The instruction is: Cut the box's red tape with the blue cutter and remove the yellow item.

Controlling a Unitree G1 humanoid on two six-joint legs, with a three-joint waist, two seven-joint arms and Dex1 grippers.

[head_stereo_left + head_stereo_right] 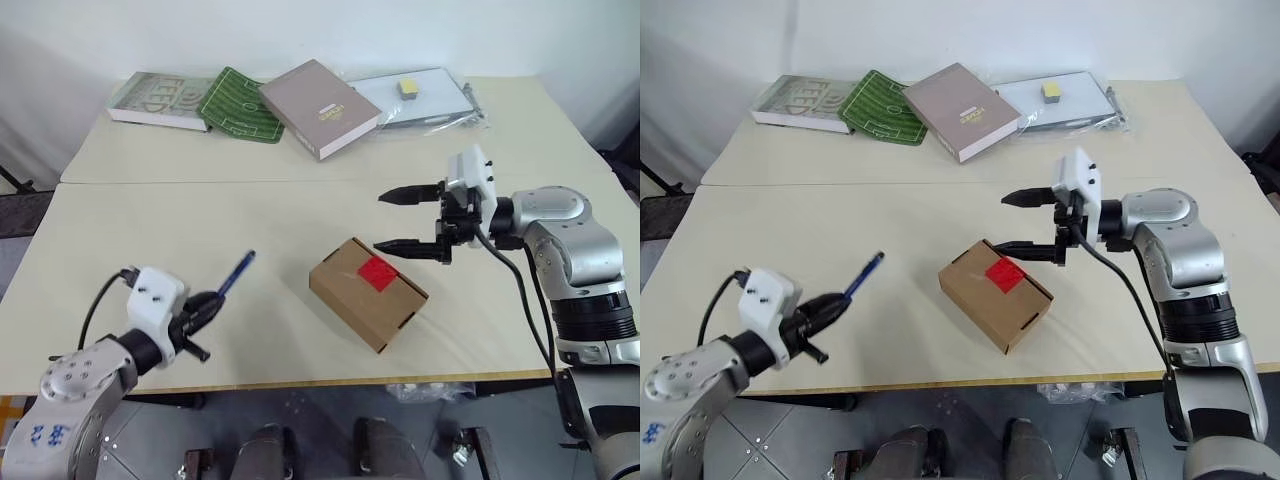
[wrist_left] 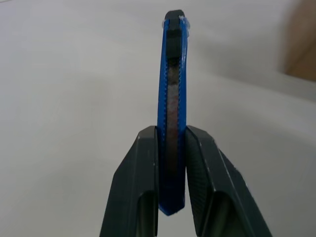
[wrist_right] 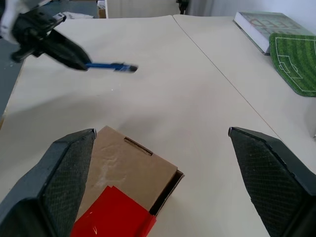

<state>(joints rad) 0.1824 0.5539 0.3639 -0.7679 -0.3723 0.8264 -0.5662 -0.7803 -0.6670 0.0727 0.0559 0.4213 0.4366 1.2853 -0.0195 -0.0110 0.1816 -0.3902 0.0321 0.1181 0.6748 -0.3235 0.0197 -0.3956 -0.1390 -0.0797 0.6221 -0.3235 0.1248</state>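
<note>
The brown cardboard box [image 1: 367, 291] lies shut at the middle of the near table, with the red tape [image 1: 378, 271] across its lid edge. My left gripper [image 1: 208, 305] is shut on the blue cutter [image 1: 236, 273], held above the table left of the box, its tip pointing up and toward the box. In the left wrist view the cutter [image 2: 172, 98] stands clamped between my fingers [image 2: 140, 182]. My right gripper [image 1: 392, 221] hangs open just above the box's far right corner, pointing left. The yellow item is in view on the far table.
On the far table lie a book [image 1: 160, 100], a green football-pitch pad [image 1: 241, 104], a brownish-grey book [image 1: 319, 107] and a clear plastic sleeve [image 1: 425, 98] bearing a pale yellow block [image 1: 408, 88]. A seam [image 1: 250, 182] divides the two tables.
</note>
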